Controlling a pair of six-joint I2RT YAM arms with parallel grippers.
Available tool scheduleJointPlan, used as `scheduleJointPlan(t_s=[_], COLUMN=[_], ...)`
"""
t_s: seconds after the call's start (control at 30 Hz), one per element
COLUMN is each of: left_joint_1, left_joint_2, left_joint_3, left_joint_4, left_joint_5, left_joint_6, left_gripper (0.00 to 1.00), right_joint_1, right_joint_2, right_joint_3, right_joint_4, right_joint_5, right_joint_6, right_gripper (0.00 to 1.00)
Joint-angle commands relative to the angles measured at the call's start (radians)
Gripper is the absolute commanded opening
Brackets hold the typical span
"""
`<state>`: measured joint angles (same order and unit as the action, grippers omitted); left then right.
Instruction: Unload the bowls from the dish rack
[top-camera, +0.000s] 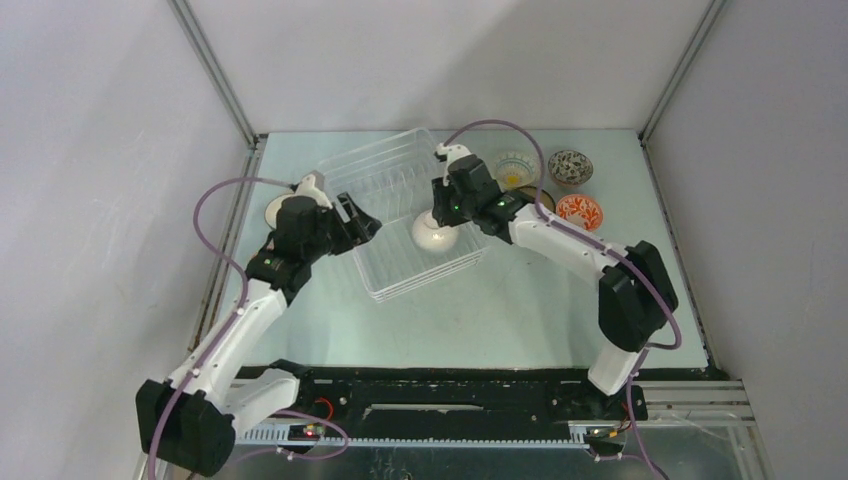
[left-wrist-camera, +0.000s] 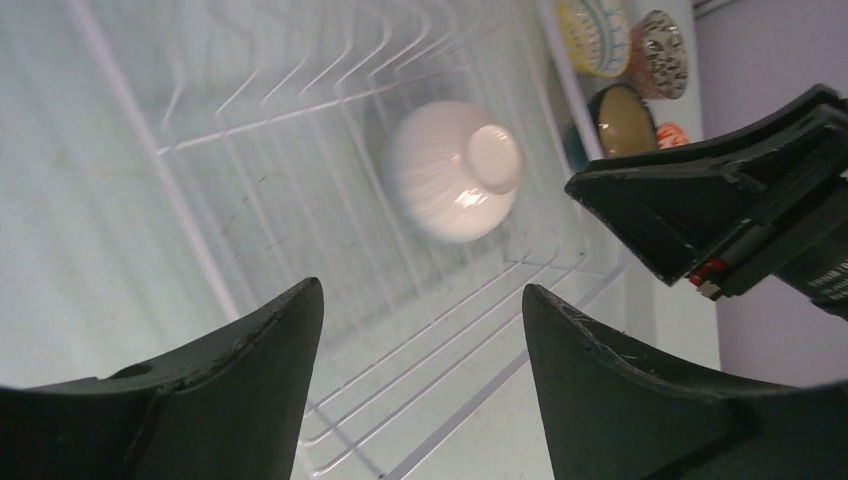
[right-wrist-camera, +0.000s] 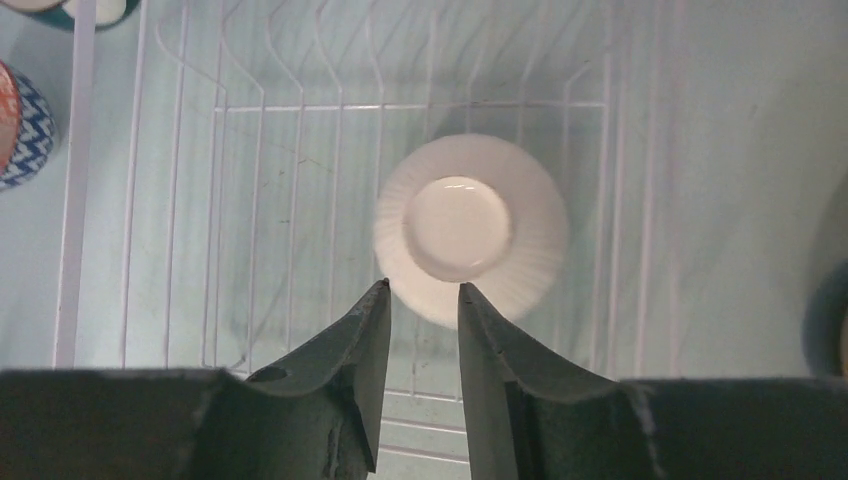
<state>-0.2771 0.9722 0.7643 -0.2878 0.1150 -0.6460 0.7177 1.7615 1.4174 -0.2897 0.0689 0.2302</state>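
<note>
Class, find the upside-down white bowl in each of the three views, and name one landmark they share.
Top external: white bowl just right of centre.
Left wrist: bowl upper middle, foot turned rightward.
Right wrist: bowl dead centre, foot facing the camera.
Shared landmark: the white wire dish rack holding it.

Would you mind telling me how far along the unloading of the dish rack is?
Mostly done: the speckled bowl and red bowl, among others, sit on the table right of the dish rack. In hand: nothing gripped; the right gripper hangs open above the upturned white bowl. Left: that bowl, the only one visible in the rack.
</note>
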Motion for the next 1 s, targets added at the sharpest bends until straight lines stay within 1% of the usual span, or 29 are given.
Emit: scheduleJointPlan(t_s=[0.0, 0.2, 0.3, 0.37, 0.5, 0.77, 0.87, 0.97], left_joint_1=[-0.058, -0.130, -0.137, -0.137, -0.137, -0.133, -0.127, -0.120], left_joint_2=[0.092, 0.274, 0.356, 0.382, 0.388, 0.365, 0.356, 0.356], left_joint_3=[0.150, 0.259, 0.311, 0.332, 0.332, 0.323, 0.315, 0.312], left_joint_4=[0.032, 0.050, 0.031, 0.021, 0.030, 0.012, 0.008, -0.002], left_joint_5=[-0.014, -0.025, -0.022, -0.036, -0.060, -0.105, -0.104, -0.099], left_joint_6=[0.015, 0.007, 0.007, 0.006, 0.000, 0.006, 0.010, 0.017], left_gripper=[0.79, 0.80, 0.80, 0.79, 0.79, 0.79, 0.79, 0.79], right_joint_1=[-0.067, -0.121, -0.124, -0.124, -0.126, -0.120, -0.120, -0.127], right_joint_2=[-0.059, -0.025, 0.000, 0.021, 0.072, 0.164, 0.177, 0.191], right_joint_3=[-0.026, -0.026, -0.026, -0.017, 0.013, 0.071, 0.070, 0.071], right_joint_4=[0.025, 0.034, 0.058, 0.059, 0.044, 0.010, 0.013, 0.017], right_joint_5=[-0.096, -0.180, -0.189, -0.180, -0.170, -0.157, -0.189, -0.254], right_joint_6=[0.035, 0.066, 0.070, 0.071, 0.069, 0.080, 0.089, 0.115], right_gripper=[0.41, 0.46, 0.50, 0.53, 0.56, 0.54, 0.54, 0.51])
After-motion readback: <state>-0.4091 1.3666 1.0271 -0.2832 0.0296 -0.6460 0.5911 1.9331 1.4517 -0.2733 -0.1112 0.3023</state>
